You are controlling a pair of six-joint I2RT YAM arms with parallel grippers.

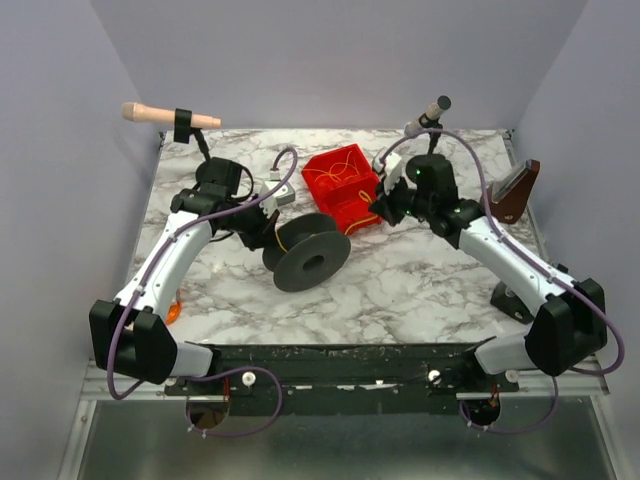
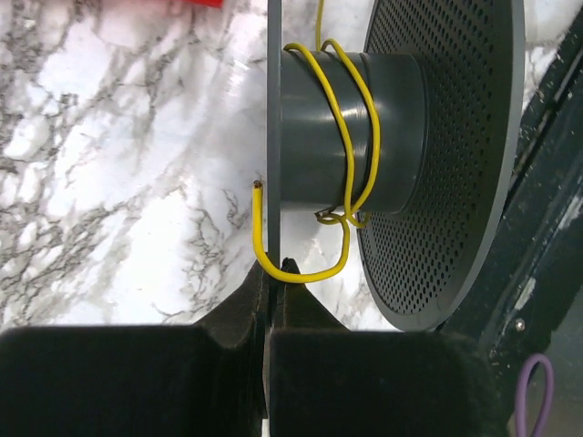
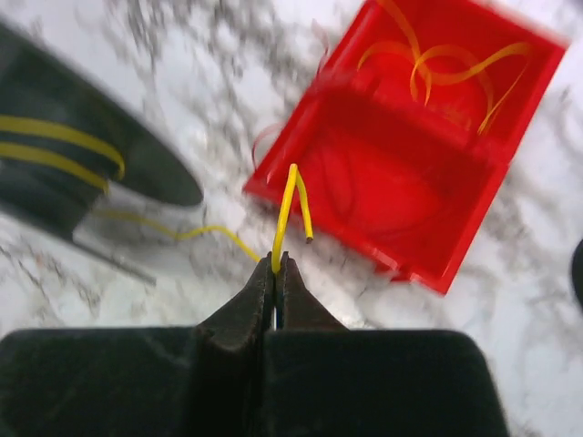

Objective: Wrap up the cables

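— Where's the cable (image 3: pixel 290 196)?
— A few turns sit on the grey spool (image 2: pixel 314 155); a stretch crosses the tabletop (image 3: pixel 547 364) beside the red bin (image 3: pixel 392 182).
— Right gripper (image 3: pixel 276 264)?
— Jaws together, pinching that cable near its end.
— Left gripper (image 2: pixel 276 273)?
— Jaws pressed together, seemingly on the spool's thin flange.

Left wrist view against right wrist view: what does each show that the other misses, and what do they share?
Left wrist only: the yellow cable wound in a few turns round the spool, its loose end sticking up free near the shut left gripper, and the perforated flange. Right wrist only: the red bin holding loose cables, and the shut right gripper pinching a bent yellow strand. Shared: the spool, blurred in the right wrist view, yellow turns on it, and the marble table.
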